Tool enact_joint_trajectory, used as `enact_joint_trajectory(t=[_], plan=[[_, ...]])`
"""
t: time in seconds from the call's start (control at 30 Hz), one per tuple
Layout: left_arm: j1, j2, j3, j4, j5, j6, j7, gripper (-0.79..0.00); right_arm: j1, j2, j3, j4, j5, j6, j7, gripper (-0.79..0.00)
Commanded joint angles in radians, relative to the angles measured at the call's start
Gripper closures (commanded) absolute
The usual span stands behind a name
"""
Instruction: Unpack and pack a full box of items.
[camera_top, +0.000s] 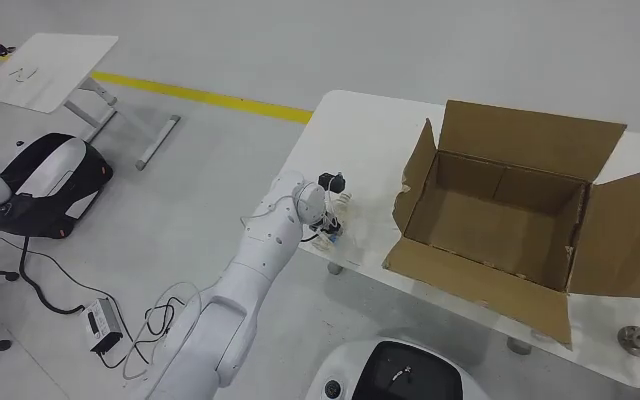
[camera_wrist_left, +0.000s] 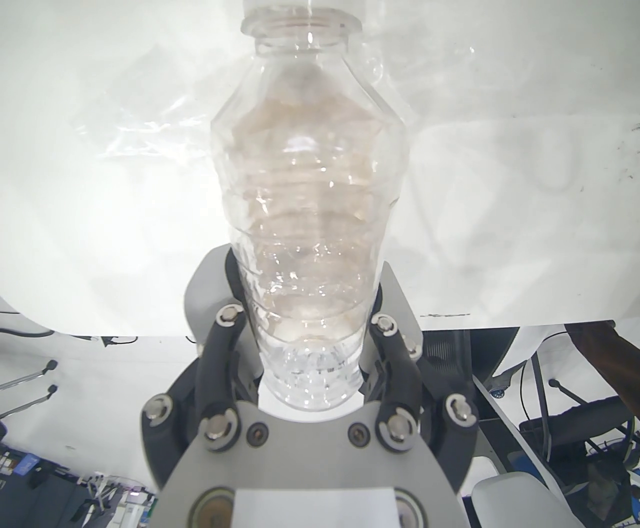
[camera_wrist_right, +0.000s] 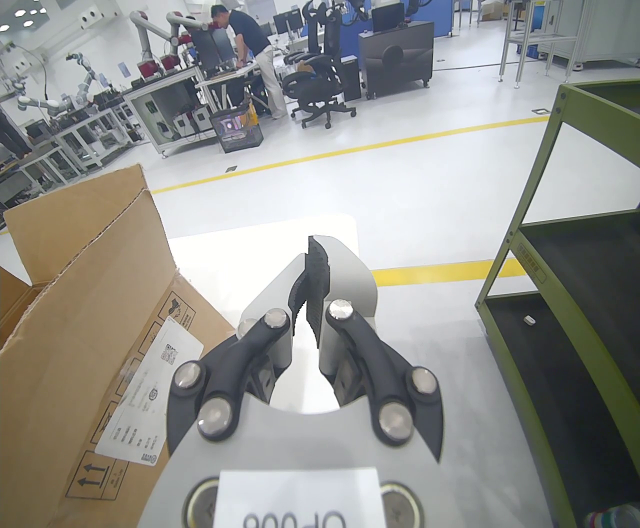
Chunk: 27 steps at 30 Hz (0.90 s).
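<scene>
The left gripper (camera_wrist_left: 305, 300) is clamped on the lower body of a clear ribbed plastic bottle (camera_wrist_left: 307, 200); its grey-backed fingers (camera_wrist_left: 200, 295) press the two sides, and the bottle lies crosswise between them, so its long axis runs across the way the fingers point. In the top view this gripper (camera_top: 332, 215) is a little left of the frame's centre, over the left edge of the white rounded table (camera_top: 370, 140). The open brown cardboard box (camera_top: 480, 272) fills the right half of that frame, flaps spread, well apart from the bottle; what shows of its floor looks bare. The box therefore lies to the right of the held bottle, across a stretch of tabletop; packing it would, I judge, mean carrying the bottle rightward and over the raised flap nearest the arm.

The right gripper (camera_wrist_right: 312, 277) is drawn narrow, its black ribbed pads (camera_wrist_right: 315, 260) meeting at the tips with nothing between them; it hangs just beside the box's labelled outer wall (camera_wrist_right: 100, 325), so it is the nearer arm but empty; an olive-green metal shelf cart (camera_wrist_right: 550, 250) stands on its other side.
</scene>
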Motion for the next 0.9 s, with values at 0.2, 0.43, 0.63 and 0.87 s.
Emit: enact_joint_trajectory(t=[0.2,0.43,0.63,0.87], plan=[[0.011,0.019,-0.03,-0.079,-0.015,-0.011,-0.018,0.0,0.0,0.0,0.0,0.0,0.0,0.0,0.0,0.0],[0.072,0.05,-0.125,-0.328,-0.083,-0.019,-0.122,0.0,-0.019,-0.002,-0.049,-0.003,0.025,-0.012,0.007,0.0],[0.141,0.074,-0.229,-0.573,-0.207,-0.01,-0.204,0.0,-0.01,-0.007,-0.133,0.008,0.01,0.0,0.0,0.0],[0.166,0.094,-0.314,-0.752,-0.439,0.0,-0.289,0.0,-0.013,-0.01,-0.168,0.007,0.006,0.026,-0.012,0.0]])
